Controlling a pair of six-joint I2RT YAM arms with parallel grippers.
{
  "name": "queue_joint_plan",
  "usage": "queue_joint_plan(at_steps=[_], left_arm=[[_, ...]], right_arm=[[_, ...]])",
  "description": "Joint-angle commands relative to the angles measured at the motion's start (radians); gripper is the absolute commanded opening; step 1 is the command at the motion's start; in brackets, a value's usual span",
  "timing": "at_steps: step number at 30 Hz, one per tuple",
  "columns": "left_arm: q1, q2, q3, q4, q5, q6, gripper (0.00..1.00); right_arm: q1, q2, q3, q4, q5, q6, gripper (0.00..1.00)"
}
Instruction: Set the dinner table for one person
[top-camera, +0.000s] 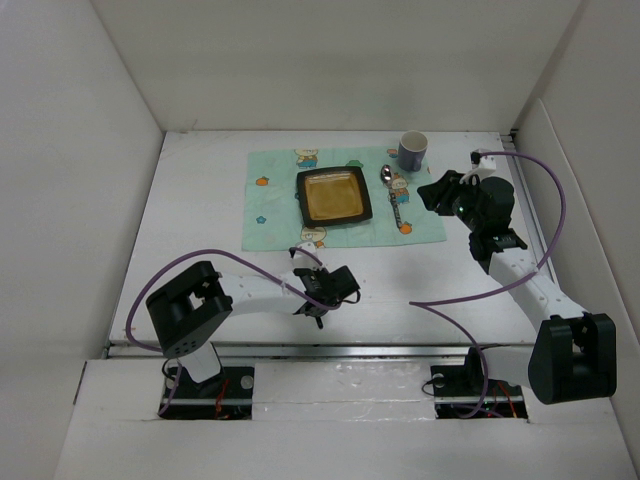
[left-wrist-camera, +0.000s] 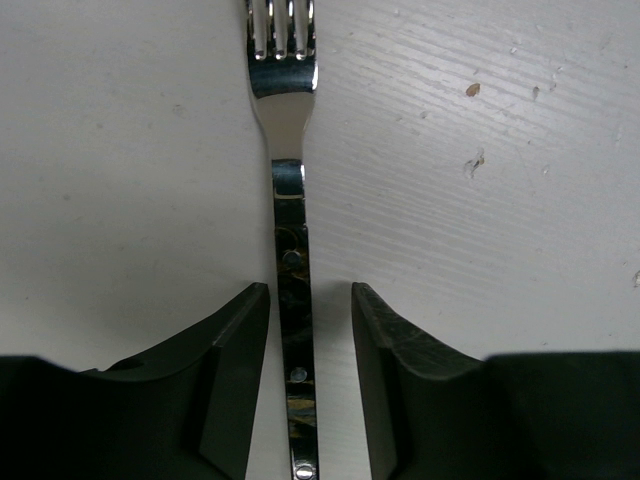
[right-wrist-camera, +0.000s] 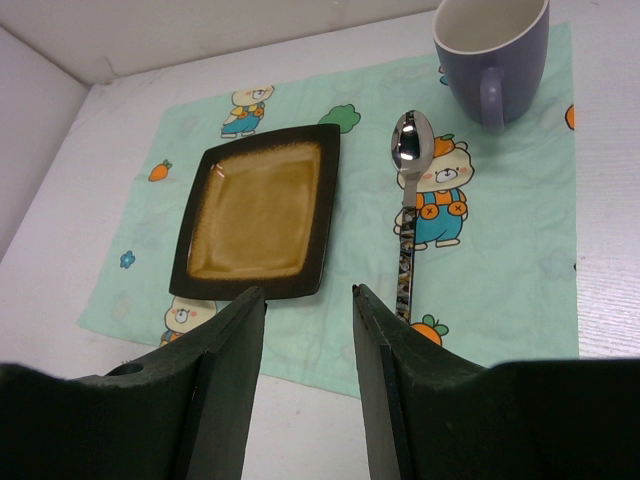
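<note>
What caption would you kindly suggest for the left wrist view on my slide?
Left gripper, jaws open, straddles the handle of a fork lying on the white dinner table.

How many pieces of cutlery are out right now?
2. A spoon lies on the mat, right of the plate; a fork lies on the table between the open fingers of the left hand. More may hide under the arms.

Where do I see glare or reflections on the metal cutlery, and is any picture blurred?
Left wrist: the fork is sharp, its tines glint white and its handle mirrors dark patches. Right wrist: the spoon carries a bright highlight in its bowl, the plate glaze a dull sheen. Top external: light is even, shadows on the dinner table are faint.
</note>
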Motion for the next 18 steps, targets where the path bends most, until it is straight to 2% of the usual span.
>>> queue_joint_plan(at_steps=[1, 4, 5, 7, 11, 14, 15, 18], left_arm=[[0.008, 0.069, 0.039, -0.059, 0.0, 0.029, 0.34], [0.008, 0.106, 0.062, -0.074, 0.011, 0.036, 0.15], [0.008, 0.098, 0.062, -0.077, 0.013, 0.045, 0.0], [0.008, 0.069, 0.062, -0.115, 0.002, 0.043, 0.0], [0.008, -0.13, 0.132, -0.195, -0.085, 0.104, 0.0], [0.085, -0.23, 0.204, -0.09, -0.08, 0.355, 0.0], [0.15, -0.239, 0.221, -0.056, -0.044, 0.481, 0.0], [0.264, -0.229, 0.287, 0.044, 0.011, 0.629, 0.0]], right_arm=[[-0.005, -0.019, 0.013, 0.046, 0.012, -0.006, 0.46], [-0.005, -0.024, 0.011, 0.043, 0.027, -0.003, 0.46], [-0.015, -0.021, 0.011, 0.041, 0.029, -0.001, 0.46], [-0.015, -0.021, 0.008, 0.041, 0.033, -0.001, 0.46], [-0.025, -0.036, -0.009, 0.055, 0.044, 0.014, 0.46], [-0.035, -0.041, -0.018, 0.064, 0.042, 0.023, 0.46], [-0.035, -0.039, -0.019, 0.064, 0.039, 0.023, 0.46], [-0.035, -0.024, -0.021, 0.072, 0.027, 0.019, 0.46]])
